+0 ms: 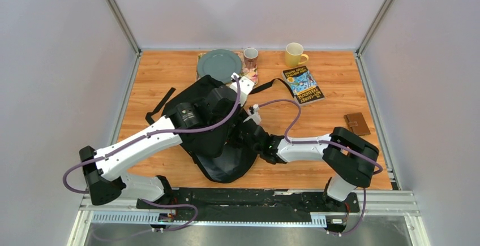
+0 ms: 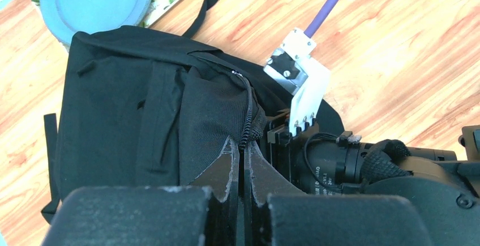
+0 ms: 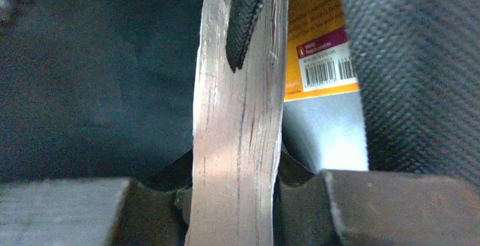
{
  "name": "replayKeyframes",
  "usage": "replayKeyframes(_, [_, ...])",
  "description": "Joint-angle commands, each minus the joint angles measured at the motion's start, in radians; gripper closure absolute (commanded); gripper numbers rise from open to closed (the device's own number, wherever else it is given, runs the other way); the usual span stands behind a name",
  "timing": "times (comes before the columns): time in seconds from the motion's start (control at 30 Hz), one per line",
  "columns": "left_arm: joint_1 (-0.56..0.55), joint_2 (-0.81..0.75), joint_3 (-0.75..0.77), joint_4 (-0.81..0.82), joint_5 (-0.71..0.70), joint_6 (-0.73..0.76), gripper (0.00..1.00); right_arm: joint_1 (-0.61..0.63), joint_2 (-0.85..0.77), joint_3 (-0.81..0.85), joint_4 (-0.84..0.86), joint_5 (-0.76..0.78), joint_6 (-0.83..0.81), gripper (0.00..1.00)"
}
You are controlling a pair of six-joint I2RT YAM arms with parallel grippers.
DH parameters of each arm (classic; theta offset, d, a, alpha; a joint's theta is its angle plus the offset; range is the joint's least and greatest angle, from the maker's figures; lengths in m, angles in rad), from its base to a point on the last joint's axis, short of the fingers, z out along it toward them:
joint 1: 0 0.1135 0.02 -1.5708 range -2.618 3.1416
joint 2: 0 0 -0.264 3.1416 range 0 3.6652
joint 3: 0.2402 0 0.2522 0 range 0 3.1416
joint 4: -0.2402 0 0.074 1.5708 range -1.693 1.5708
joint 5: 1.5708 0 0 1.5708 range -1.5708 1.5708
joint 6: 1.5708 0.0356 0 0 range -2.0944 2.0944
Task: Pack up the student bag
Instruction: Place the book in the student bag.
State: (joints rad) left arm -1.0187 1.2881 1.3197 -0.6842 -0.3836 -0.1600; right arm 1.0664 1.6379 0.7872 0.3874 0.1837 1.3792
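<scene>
my left gripper [image 2: 242, 164] has its fingers pressed together on the backpack [image 2: 130, 104], pinching the fabric edge right where the zip teeth run. the backpack is big, black and soft, with a rounded outline. it is held open in the middle of the wooden table [image 1: 170, 70], between my two arms, its far end just beside a grey-green plate [image 1: 219, 63]. its cloth is folded and creased near the zip, and one long black strap [image 1: 160, 106] trails out to the left across the wood. my right gripper [image 3: 235, 186] sits at the bag's near right side with dark fabric on both sides of it, fingers clamped on the pale page edge of a book [image 3: 238, 121]. a yellow cover with a barcode shows just beside those pages; i cannot tell whether it belongs to the same book.
</scene>
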Motion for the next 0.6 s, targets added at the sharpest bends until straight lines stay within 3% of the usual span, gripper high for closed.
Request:
replayKeyframes(0.0, [-0.001, -0.065, 0.03, 0.071, 0.009, -0.027, 1.0, 0.003, -0.032, -0.029, 0.294, 0.17, -0.016, 1.0])
replayKeyframes(0.17, [-0.001, -0.093, 0.0, 0.107, 0.022, -0.038, 1.0, 0.0, 0.029, 0.029, 0.263, 0.197, -0.04, 1.0])
replayKeyframes(0.27, [0.0, -0.089, 0.006, 0.097, 0.017, -0.032, 1.0, 0.001, 0.088, 0.085, 0.19, 0.139, -0.045, 0.88])
replayKeyframes(0.3, [0.0, -0.085, 0.007, 0.092, 0.005, -0.03, 1.0, 0.0, 0.097, 0.093, 0.164, 0.137, -0.051, 0.75])
replayKeyframes(0.57, [0.019, -0.124, -0.077, 0.1, -0.012, -0.045, 1.0, -0.023, 0.004, 0.032, -0.117, 0.125, -0.155, 0.35])
